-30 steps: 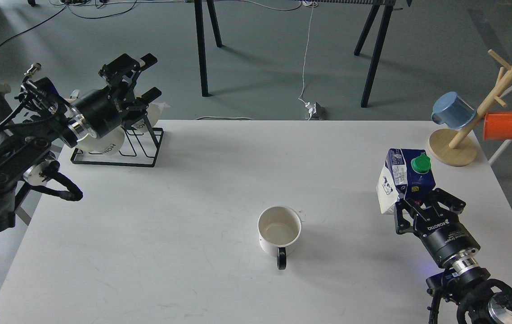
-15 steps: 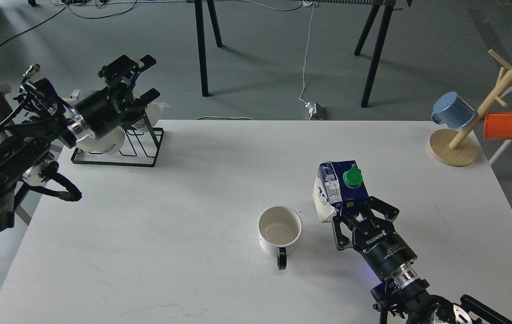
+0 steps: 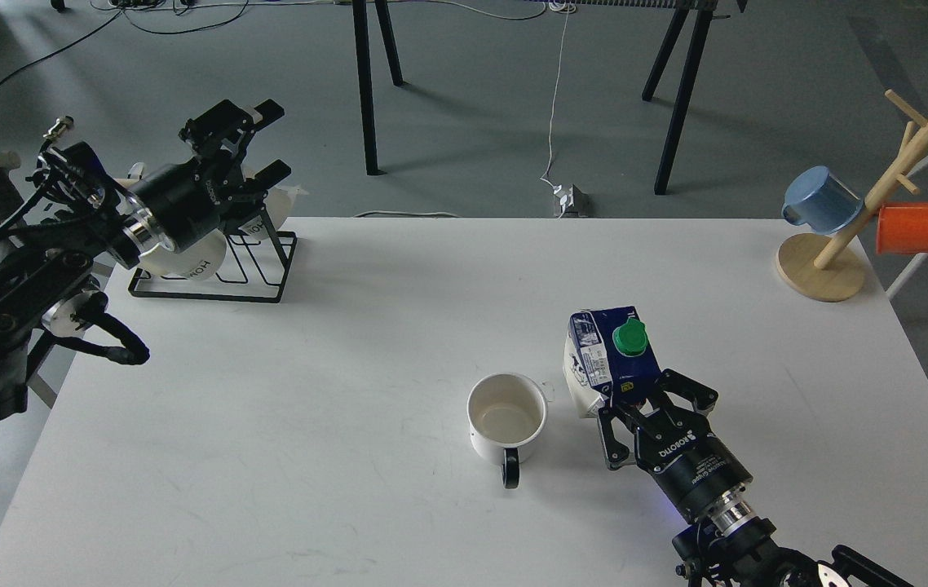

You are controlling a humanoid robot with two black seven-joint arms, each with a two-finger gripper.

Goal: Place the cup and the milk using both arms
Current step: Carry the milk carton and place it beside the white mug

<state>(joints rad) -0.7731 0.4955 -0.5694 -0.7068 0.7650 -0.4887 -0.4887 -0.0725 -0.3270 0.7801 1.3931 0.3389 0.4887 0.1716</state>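
Note:
The cup (image 3: 506, 419), a squat white mug with a black loop handle pointing toward me, stands on the white table (image 3: 366, 342) near the front middle. The milk (image 3: 607, 359), a blue and white carton with a green cap, is held just right of the cup, close to it and tilted slightly. My right gripper (image 3: 639, 399) is shut on the carton's lower part. My left gripper (image 3: 256, 139) is open and empty, raised at the far left above the wire rack.
A black wire rack (image 3: 215, 265) with white lettered mugs stands at the table's back left, under my left arm. A wooden cup tree (image 3: 847, 236) with a blue cup (image 3: 821, 200) and an orange cup (image 3: 909, 227) stands at the back right corner.
My right gripper has carried the milk from the table's right side leftward to just beside the cup, then lowered it slightly. The left arm and the cup have not moved.

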